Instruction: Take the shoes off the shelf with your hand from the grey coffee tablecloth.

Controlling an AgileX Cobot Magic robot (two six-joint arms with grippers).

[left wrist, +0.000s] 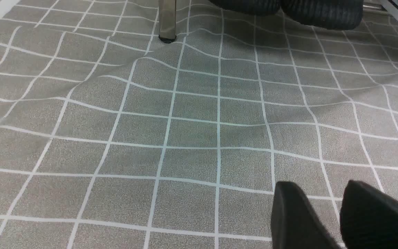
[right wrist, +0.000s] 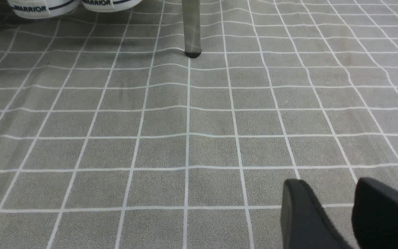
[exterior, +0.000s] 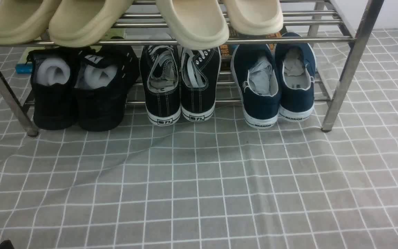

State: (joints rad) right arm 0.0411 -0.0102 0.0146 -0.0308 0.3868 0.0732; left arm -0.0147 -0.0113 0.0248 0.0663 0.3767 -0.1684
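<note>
Grey tablecloth with thin white grid lines (exterior: 199,193) covers the tabletop, wrinkled before the shiny silver metal-tube shoe rack (exterior: 344,79). Navy blue canvas slip-on shoes with white soles (exterior: 275,83) sit on its lower tier, right end. Left gripper (left wrist: 320,193) and right gripper (right wrist: 330,190) are low over the cloth, jaws parted and empty.
</note>
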